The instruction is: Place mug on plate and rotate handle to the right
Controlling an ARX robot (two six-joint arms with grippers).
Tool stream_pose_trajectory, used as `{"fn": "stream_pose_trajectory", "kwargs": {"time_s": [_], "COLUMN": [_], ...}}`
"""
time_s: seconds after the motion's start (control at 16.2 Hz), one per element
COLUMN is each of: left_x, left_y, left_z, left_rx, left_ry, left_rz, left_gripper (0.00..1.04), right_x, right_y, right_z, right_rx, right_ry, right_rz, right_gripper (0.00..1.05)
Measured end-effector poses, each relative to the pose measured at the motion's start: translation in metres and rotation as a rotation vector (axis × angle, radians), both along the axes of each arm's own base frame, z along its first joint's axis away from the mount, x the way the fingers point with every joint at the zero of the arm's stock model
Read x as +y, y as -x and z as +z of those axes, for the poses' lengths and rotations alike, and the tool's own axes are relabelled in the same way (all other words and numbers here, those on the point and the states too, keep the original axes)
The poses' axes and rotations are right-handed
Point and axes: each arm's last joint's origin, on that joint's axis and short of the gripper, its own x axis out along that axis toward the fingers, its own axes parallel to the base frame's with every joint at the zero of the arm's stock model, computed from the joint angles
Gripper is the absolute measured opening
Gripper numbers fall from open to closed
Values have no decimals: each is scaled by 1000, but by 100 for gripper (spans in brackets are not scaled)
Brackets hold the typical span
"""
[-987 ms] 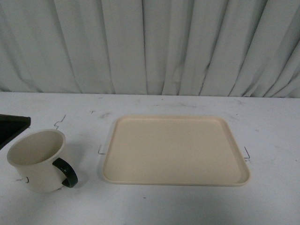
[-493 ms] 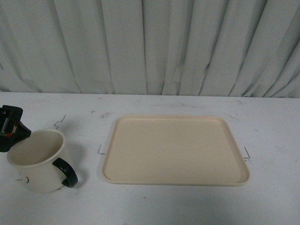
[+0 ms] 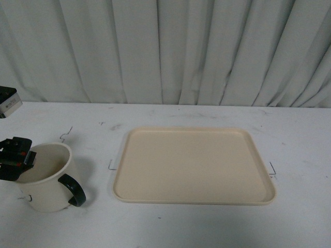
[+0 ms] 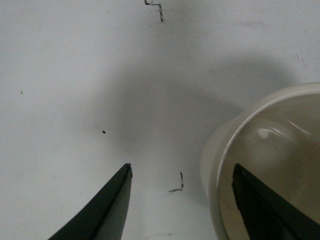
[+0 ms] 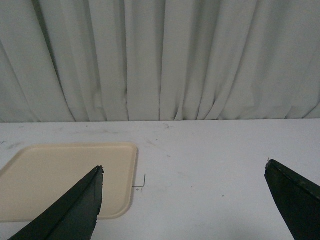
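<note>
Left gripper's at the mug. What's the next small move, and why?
Probably close the left gripper on the wall of the mug. The left wrist view shows it open, with one finger inside the mug and the other outside, straddling the wall. The mug stands on the table, left of the plate, not yet lifted. Dropping slightly first might give a deeper grip.

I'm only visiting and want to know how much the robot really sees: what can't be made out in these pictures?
Front view: the left gripper hides part of the rim of the mug; whether they touch is unclear.
Left wrist view: the picture's edge cuts off the mug, so the handle is missing there.
Right wrist view: the edge cuts off the plate.
Front view: the right gripper lies outside the frame.
</note>
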Motion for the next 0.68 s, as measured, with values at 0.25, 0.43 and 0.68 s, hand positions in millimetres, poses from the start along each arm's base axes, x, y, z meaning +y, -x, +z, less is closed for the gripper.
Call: {"fn": "stream_pose_trajectory", "kwargs": {"time_s": [0.25, 0.43, 0.68], "left_x": [-3, -14, -87], "left_y": [3, 14, -2], "left_z": [1, 32, 80], "left_rx": [9, -36, -162], "left_ry": [-15, 2, 62], "left_rz": [15, -29, -221], "left_gripper": [19, 3, 3], "right_x": [0, 0, 0], "right_y": [0, 0, 0], "right_z": [0, 0, 0], "right_rx": [0, 0, 0], "right_ry": [0, 0, 0], "right_rz": [0, 0, 0], "right_gripper": [98, 98, 98]}}
